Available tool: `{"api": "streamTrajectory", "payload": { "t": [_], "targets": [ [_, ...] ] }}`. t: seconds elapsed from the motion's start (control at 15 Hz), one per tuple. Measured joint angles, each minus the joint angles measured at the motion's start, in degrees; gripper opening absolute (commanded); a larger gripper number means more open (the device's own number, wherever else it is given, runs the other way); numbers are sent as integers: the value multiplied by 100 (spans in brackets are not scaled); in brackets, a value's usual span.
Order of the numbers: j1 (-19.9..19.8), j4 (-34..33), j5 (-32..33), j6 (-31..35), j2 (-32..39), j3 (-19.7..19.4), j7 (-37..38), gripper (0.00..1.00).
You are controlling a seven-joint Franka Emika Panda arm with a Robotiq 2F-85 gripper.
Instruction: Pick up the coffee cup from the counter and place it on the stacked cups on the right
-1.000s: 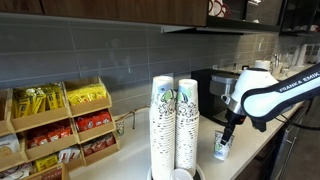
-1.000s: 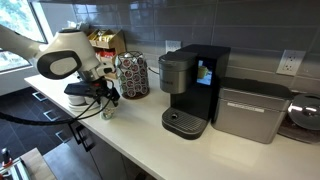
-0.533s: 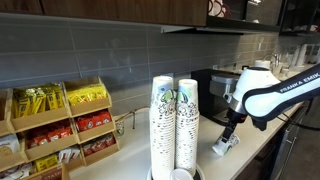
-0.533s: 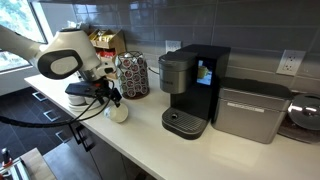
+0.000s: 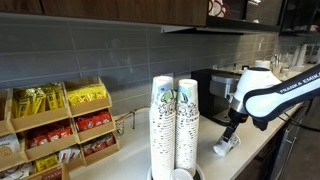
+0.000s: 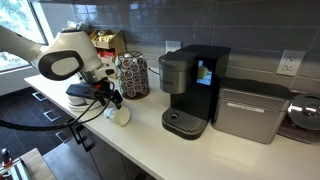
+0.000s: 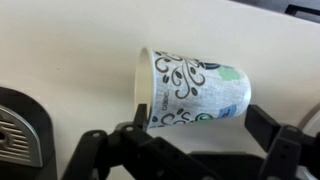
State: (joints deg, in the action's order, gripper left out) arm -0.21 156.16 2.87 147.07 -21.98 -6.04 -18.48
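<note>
The small white paper coffee cup with green-blue print [image 7: 195,90] lies tipped on its side on the long smooth off-white table [image 7: 80,40]. In the wrist view its open mouth faces left and its base points right. My dark fingers [image 7: 265,128] are spread wide just above it, one toward each end of the cup, and they pinch nothing. I cannot tell whether either one touches the paper. In both exterior views the cup rests near the table's front edge, directly under my fingers [image 5: 231,128], with my white arm [image 5: 268,92] bent over it.

Close beside the cup, at the left edge of the wrist view, is the metal drip grille of the black coffee machine [image 6: 195,85]. A round wire rack of coffee pods [image 6: 131,74] stands behind my fingers against the grey tiled wall [image 5: 100,50]. A boxy silver appliance [image 6: 248,110] sits on the far side of the coffee machine.

The stacked cups [image 5: 186,120], a tall column of nested white paper cups with dark green print, stand upright against a twin column. They are well apart from the fallen cup, with only bare table showing between them. Beyond the columns, a wooden tiered snack rack with yellow and red packets [image 5: 60,120] leans back against the wall.
</note>
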Motion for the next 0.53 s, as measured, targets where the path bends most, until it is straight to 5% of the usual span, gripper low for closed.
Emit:
{"api": "streamTrajectory", "payload": {
  "t": [0.53],
  "targets": [
    [-185,-35,121,-2,131,22,288,100]
  ]
}}
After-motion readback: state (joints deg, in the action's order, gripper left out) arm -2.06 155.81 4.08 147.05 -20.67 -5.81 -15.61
